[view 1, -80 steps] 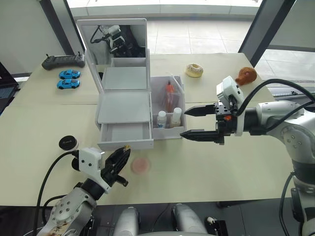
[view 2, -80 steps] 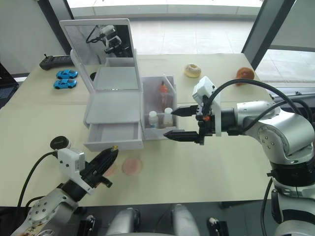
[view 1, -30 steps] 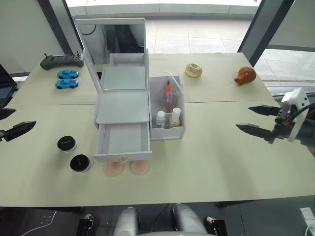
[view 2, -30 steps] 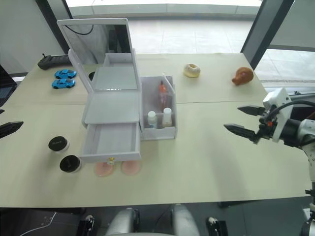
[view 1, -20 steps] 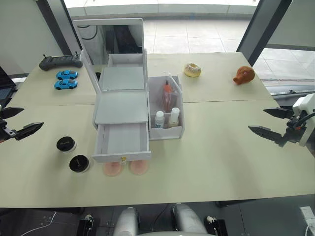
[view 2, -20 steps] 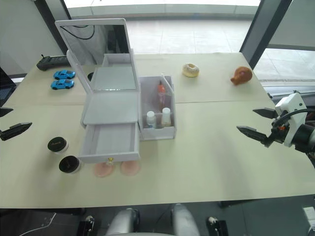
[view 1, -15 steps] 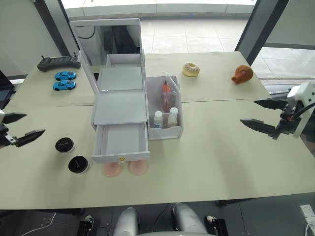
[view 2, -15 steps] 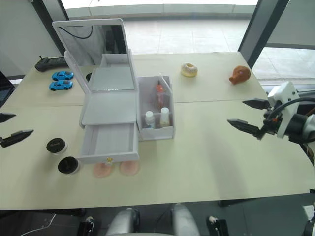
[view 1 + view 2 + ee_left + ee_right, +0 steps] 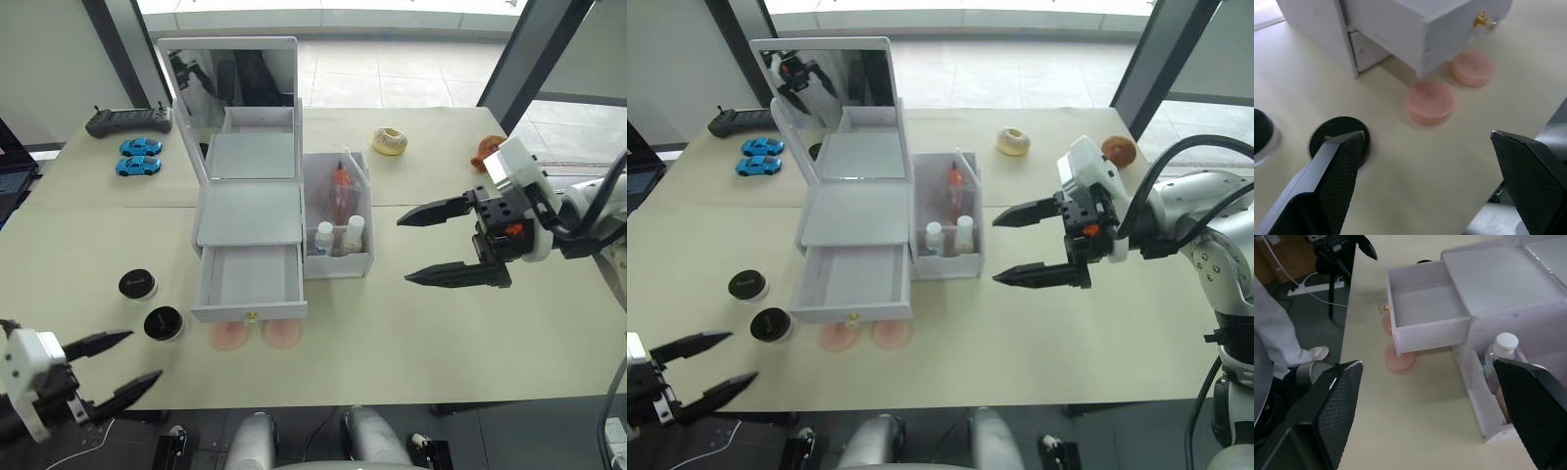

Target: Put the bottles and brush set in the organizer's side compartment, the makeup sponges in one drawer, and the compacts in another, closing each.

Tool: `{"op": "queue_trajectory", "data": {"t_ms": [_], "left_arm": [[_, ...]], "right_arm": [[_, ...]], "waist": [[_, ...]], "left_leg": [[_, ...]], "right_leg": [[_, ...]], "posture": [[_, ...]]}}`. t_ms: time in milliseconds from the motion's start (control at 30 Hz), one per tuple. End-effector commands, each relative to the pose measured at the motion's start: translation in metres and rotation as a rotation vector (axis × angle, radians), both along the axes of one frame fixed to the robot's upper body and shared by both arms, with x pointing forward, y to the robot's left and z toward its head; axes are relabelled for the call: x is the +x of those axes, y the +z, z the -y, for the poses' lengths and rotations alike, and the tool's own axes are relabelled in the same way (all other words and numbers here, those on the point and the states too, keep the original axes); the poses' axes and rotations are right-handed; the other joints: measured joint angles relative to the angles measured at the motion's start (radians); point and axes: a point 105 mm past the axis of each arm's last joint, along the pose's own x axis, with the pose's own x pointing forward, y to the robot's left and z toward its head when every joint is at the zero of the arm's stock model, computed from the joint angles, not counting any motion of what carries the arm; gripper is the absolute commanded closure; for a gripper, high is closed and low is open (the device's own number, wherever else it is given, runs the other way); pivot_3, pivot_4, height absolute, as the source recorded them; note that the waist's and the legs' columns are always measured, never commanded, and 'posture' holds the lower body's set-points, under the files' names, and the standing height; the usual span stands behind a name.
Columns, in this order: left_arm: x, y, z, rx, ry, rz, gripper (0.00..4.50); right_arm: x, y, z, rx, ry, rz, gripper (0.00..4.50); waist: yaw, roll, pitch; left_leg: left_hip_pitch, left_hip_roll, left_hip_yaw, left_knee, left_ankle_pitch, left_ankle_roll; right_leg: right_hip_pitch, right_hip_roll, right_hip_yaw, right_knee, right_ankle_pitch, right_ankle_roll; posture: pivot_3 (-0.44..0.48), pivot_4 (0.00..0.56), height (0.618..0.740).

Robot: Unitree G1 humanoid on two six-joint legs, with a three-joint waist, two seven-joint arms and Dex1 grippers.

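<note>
1. Organizer [image 9: 250, 211] sits mid-table, mirror up. Its lower drawer [image 9: 250, 279] is pulled out and looks empty.
2. Side compartment [image 9: 338, 230] already holds both bottles [image 9: 338, 235] at the front, w/ the brush set [image 9: 339, 186] standing behind them. That part looks done.
3. Two pink sponges [image 9: 257, 334] lie flat on the table just in front of the open drawer, side by side, partly under its front edge.
4. Two black compacts [image 9: 151, 305] sit to the robot's left of the drawer, near each other but apart.
5. Left gripper [image 9: 113, 367] hangs low at the near table edge, fingers spread, nothing in it. In the wrist view it points toward the sponges and one compact.
6. Right gripper [image 9: 446, 245] hovers just right of the side compartment, fingers wide apart, empty.
7. Sponges are prob. next. They look soft, light and squashy, so pinch gently across the rim; a hard squeeze will likely deform them. They lie low, so fingertips must nearly scrape the table.
8. Compacts look rigid and smooth, maybe slippery. Grip across the round sides, firmly.
</note>
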Motion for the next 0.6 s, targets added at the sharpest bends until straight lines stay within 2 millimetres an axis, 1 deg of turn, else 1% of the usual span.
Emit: {"op": "queue_trajectory", "data": {"t_ms": [33, 67, 133, 167, 267, 367, 433, 600], "left_arm": [[-0.002, -0.002, 0.038, -0.030, -0.054, 0.044, 0.04], [0.000, -0.007, 0.049, -0.034, -0.047, 0.061, 0.04], [0.005, -0.016, 0.067, -0.059, -0.024, 0.070, 0.04], [0.007, -0.020, 0.074, -0.070, -0.009, 0.064, 0.04], [0.011, -0.032, 0.092, -0.100, 0.004, 0.045, 0.04], [0.020, -0.046, 0.102, -0.093, 0.023, 0.035, 0.04], [0.028, -0.053, 0.105, -0.086, 0.049, 0.030, 0.04], [0.047, -0.061, 0.116, -0.087, 0.085, 0.046, 0.04]], "right_arm": [[-0.008, 0.008, -0.008, -0.002, 0.065, 0.048, 0.00], [-0.009, 0.007, -0.009, -0.005, 0.071, 0.049, 0.00], [-0.011, 0.004, -0.010, -0.013, 0.069, 0.051, 0.00], [-0.011, 0.004, -0.009, -0.020, 0.063, 0.052, 0.00], [-0.011, 0.004, -0.007, -0.036, 0.044, 0.055, 0.00], [-0.012, 0.005, -0.004, -0.052, 0.026, 0.057, 0.00], [-0.013, 0.007, -0.003, -0.060, 0.015, 0.062, 0.00], [-0.017, 0.011, -0.002, -0.075, -0.016, 0.048, 0.00]], "waist": [[0.003, 0.001, 0.000], [0.003, 0.001, 0.000], [0.002, 0.001, 0.000], [0.002, 0.001, -0.001], [-0.003, -0.001, -0.001], [-0.003, 0.002, -0.001], [-0.002, 0.003, -0.002], [-0.002, 0.003, -0.002]], "left_leg": [[0.000, 0.000, 0.000, 0.000, 0.000, 0.000], [0.000, 0.000, 0.001, 0.001, 0.000, 0.000], [0.000, -0.001, 0.002, 0.001, 0.000, 0.000], [-0.001, -0.001, 0.002, 0.002, 0.000, 0.000], [0.000, 0.000, 0.001, 0.002, 0.000, 0.000], [0.000, 0.000, 0.002, 0.002, 0.000, 0.000], [0.000, 0.000, 0.001, 0.002, 0.000, 0.000], [-0.001, 0.000, 0.001, 0.002, 0.000, 0.000]], "right_leg": [[-0.001, 0.000, -0.001, 0.000, -0.001, 0.000], [0.000, 0.000, 0.000, -0.001, -0.005, 0.000], [0.001, 0.000, 0.001, -0.001, -0.005, 0.001], [0.002, 0.000, 0.001, -0.001, -0.002, 0.005], [0.002, 0.002, 0.001, -0.001, -0.001, 0.006], [0.001, 0.003, 0.002, -0.001, -0.002, 0.007], [0.001, 0.003, 0.002, -0.001, -0.002, 0.007], [0.001, 0.004, 0.003, 0.000, -0.001, 0.007]], "posture": [[0.000, 0.150, 0.740], [0.000, 0.150, 0.740], [0.000, 0.150, 0.740], [0.000, 0.150, 0.740], [0.000, 0.150, 0.740], [0.000, 0.150, 0.740], [0.000, 0.150, 0.740], [0.000, 0.150, 0.740]]}}
